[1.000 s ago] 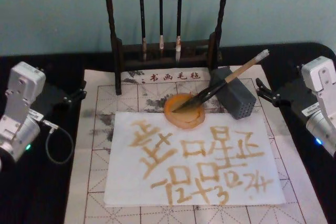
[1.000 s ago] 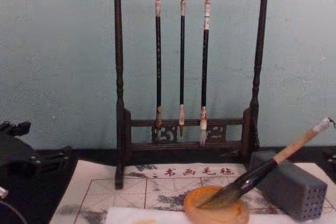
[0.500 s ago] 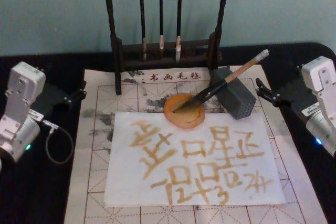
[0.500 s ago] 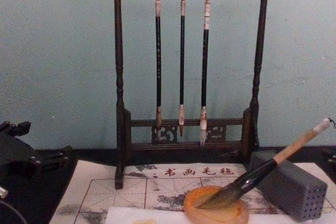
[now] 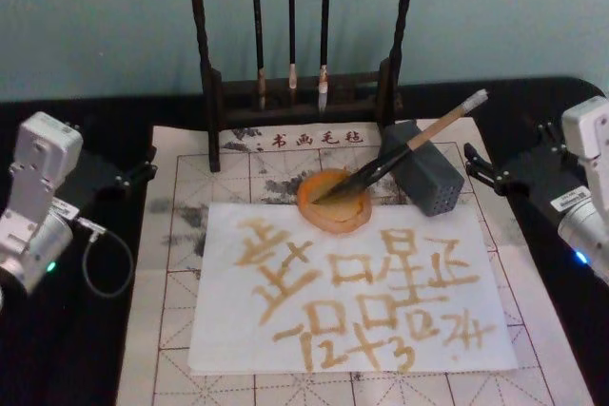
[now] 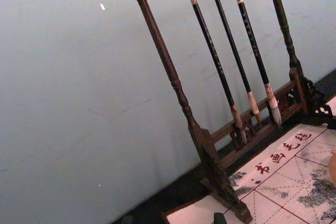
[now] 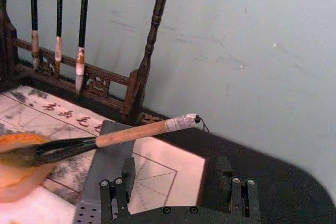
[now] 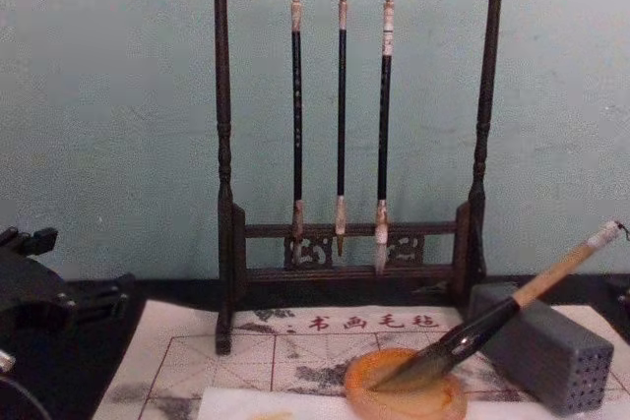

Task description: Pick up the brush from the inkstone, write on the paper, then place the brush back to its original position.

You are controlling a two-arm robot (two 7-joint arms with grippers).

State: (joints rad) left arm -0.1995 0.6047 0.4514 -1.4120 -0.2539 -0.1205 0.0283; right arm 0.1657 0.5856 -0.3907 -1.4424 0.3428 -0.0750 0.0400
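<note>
The brush (image 5: 400, 151) lies slanted with its dark bristles in the amber inkstone (image 5: 333, 203) and its tan handle propped on a grey block (image 5: 424, 179). The white paper (image 5: 352, 282) in front bears several tan characters. My right gripper (image 5: 473, 164) sits open on the right, a short way from the brush's white-wrapped top. In the right wrist view the open fingers (image 7: 127, 174) are below the brush handle (image 7: 131, 134), apart from it, with the inkstone (image 7: 16, 169) beyond. My left gripper (image 5: 141, 166) is parked open at the left, clear of the mat.
A dark wooden rack (image 5: 211, 92) with three thin hanging brushes (image 8: 341, 105) stands behind the inkstone. The gridded felt mat (image 5: 171, 330) lies under the paper on a black table. The grey block (image 8: 541, 346) has small holes in its end.
The right arm has shifted slightly to the right, away from the brush. The brush, the inkstone and the left arm have not moved.
</note>
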